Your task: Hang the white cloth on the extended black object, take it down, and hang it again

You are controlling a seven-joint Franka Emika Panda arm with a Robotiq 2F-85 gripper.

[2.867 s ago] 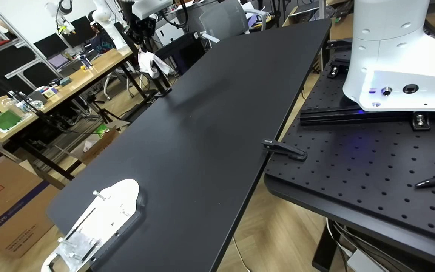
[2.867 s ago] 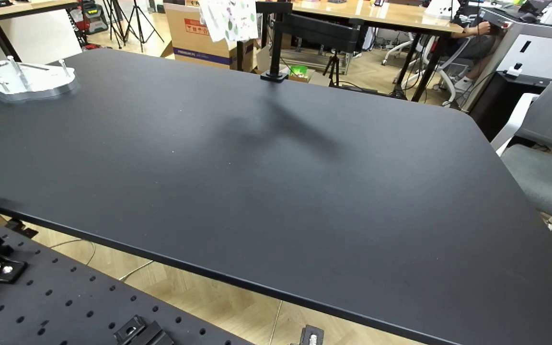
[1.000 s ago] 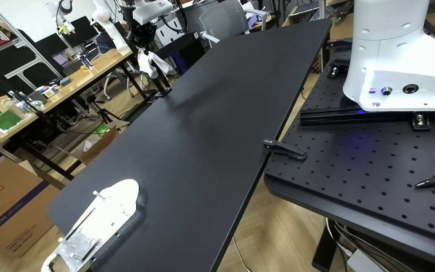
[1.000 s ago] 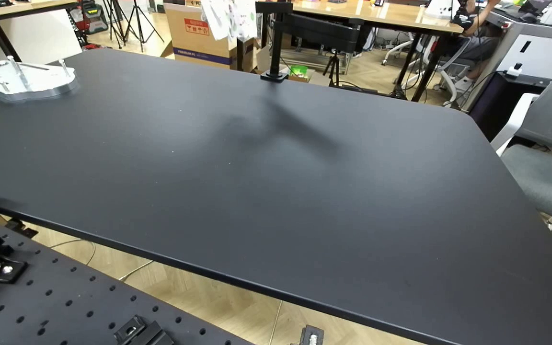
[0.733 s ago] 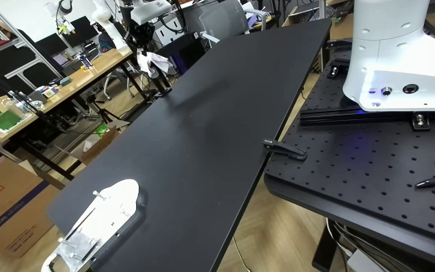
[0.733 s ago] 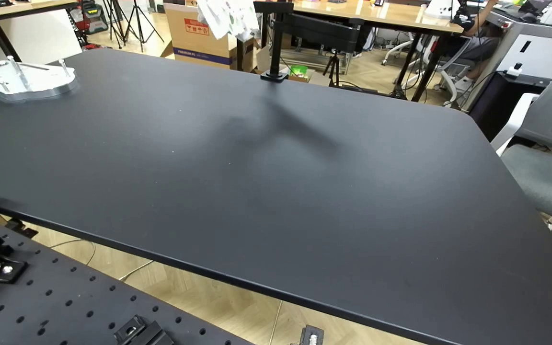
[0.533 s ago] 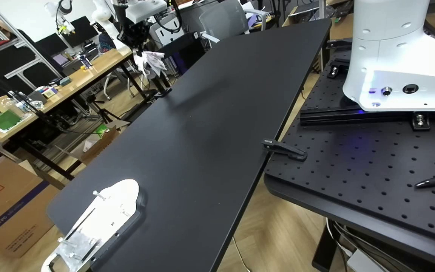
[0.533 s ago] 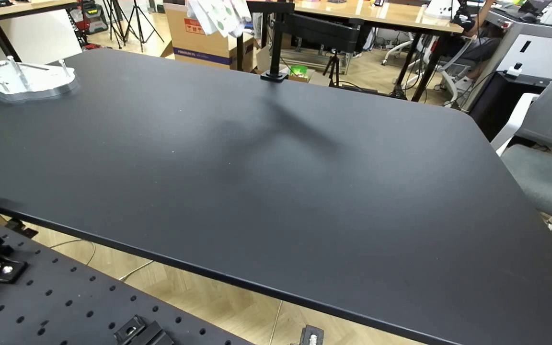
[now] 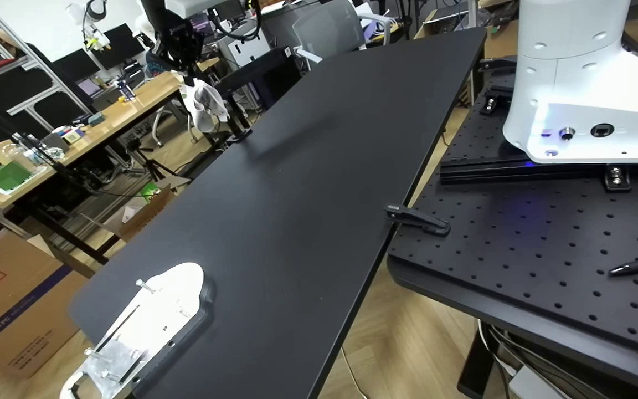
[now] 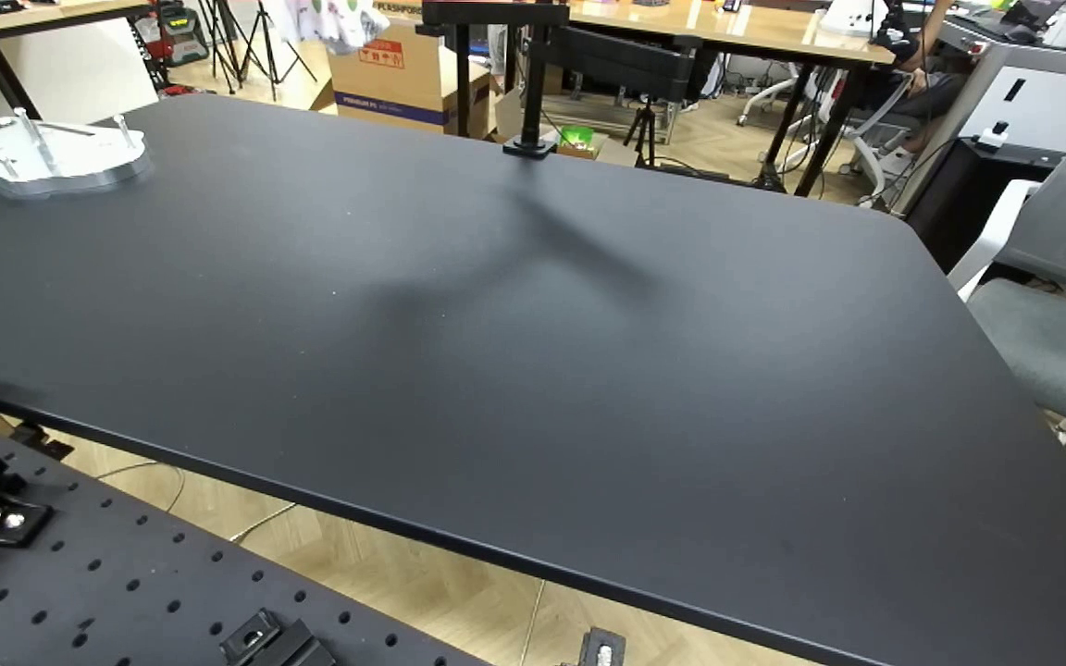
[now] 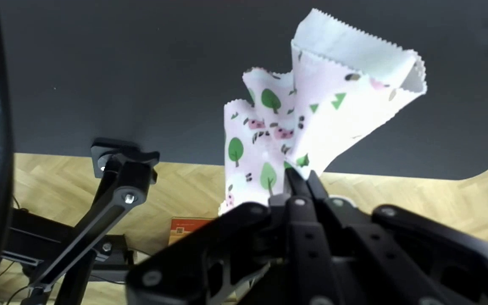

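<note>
The white cloth (image 11: 265, 127) has a print of green trees and pink animals. My gripper (image 11: 305, 176) is shut on it in the wrist view, and the cloth fans out beyond the fingertips. In an exterior view the gripper (image 9: 189, 76) holds the cloth (image 9: 202, 105) in the air by the table's far edge. In the other view the cloth (image 10: 334, 20) hangs to the left of the extended black arm (image 10: 496, 13), apart from it; the gripper is out of that picture. The black arm also shows in the wrist view (image 11: 117, 195), left of my fingers, clamped to the table edge.
The black table (image 9: 308, 183) bears a white plate with upright pegs (image 9: 153, 316) at one end, also seen in an exterior view (image 10: 61, 153). A cardboard box (image 10: 394, 69) stands on the floor behind. A grey chair (image 10: 1051, 250) is at the other end.
The gripper and cloth have moved left in both exterior views. The cloth, earlier over the end of the black arm, now hangs apart from it, and more of the arm shows.
</note>
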